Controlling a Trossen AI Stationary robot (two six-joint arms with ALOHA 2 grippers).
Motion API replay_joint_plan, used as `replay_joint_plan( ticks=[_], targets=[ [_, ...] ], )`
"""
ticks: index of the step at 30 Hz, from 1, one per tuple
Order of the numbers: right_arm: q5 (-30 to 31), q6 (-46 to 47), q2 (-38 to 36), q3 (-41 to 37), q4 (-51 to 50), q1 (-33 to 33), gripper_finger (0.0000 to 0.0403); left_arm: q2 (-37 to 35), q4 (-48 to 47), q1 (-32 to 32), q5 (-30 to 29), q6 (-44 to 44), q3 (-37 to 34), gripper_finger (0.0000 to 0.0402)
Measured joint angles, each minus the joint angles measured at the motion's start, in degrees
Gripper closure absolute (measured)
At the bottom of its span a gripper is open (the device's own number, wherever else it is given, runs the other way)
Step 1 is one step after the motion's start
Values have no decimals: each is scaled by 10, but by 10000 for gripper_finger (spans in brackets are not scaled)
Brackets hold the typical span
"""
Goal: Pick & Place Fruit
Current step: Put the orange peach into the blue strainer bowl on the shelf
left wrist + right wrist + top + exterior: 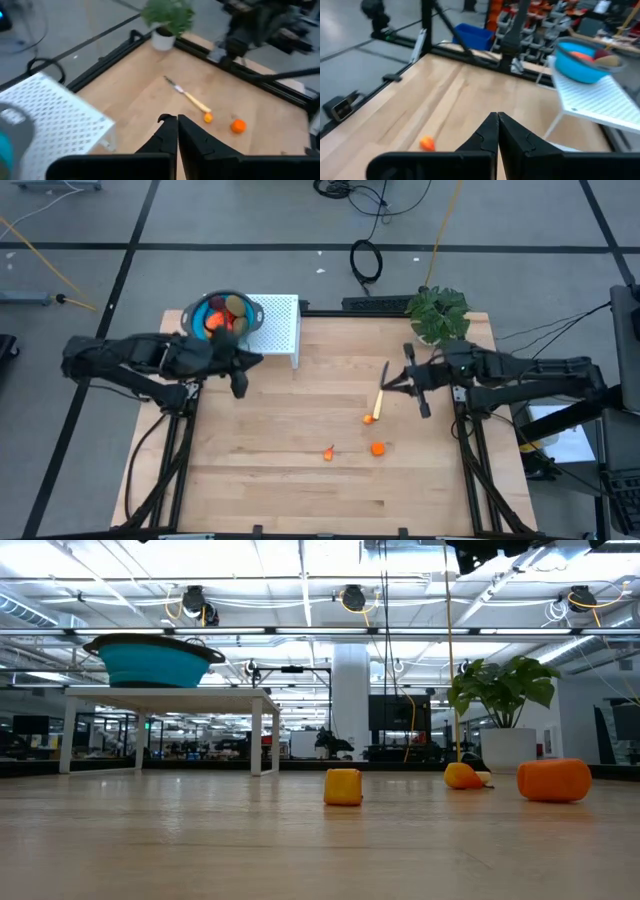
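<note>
Three small orange toy fruit bits (pixel 377 448) are lying loose on the pale wooden tabletop (pixel 300 470), near-right of centre, just beside a slim yellow-handled knife (pixel 380 398). More fruit is sitting in a teal round bowl (pixel 226 315) on a white perforated stand (pixel 282 325) at the far left. A green leafy potted plant (pixel 438 310) is standing far right. Left gripper (pixel 177 120), pinched together and holding nothing, is hanging beside the stand; right gripper (pixel 497 117), likewise closed and empty, is hovering by the knife. Grey floor with cables is surrounding the table. No readable writing.
</note>
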Motion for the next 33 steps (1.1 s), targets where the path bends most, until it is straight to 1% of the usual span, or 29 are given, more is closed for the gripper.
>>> replay_joint_plan(
  ticks=[3,5,9,11,13,16,20,25,29,33],
  targets=[
    [0,-10,17,0,-8,18,403,0,44,-30,-2,28,-24,397],
    [1,-22,28,0,-20,31,403,-5,74,-47,-13,30,-50,399],
    [2,-25,54,0,-36,54,403,-35,121,-73,-53,4,-106,393],
    [5,-27,68,0,-38,65,403,-54,142,-82,-56,0,-137,397],
    [27,-28,81,0,-40,78,403,-72,159,-89,-57,4,-166,400],
    [62,-25,104,0,-44,97,403,-104,179,-93,-56,2,-207,395],
    [90,-24,143,0,-66,126,395,-139,203,-96,-51,2,-259,400],
    [138,-2,197,0,-83,154,378,-182,239,-96,-32,41,-304,393],
    [151,23,232,0,-85,158,360,-220,250,-96,-14,78,-326,400],
    [151,36,257,0,-85,157,340,-264,254,-96,7,90,-352,393]
  ],
)
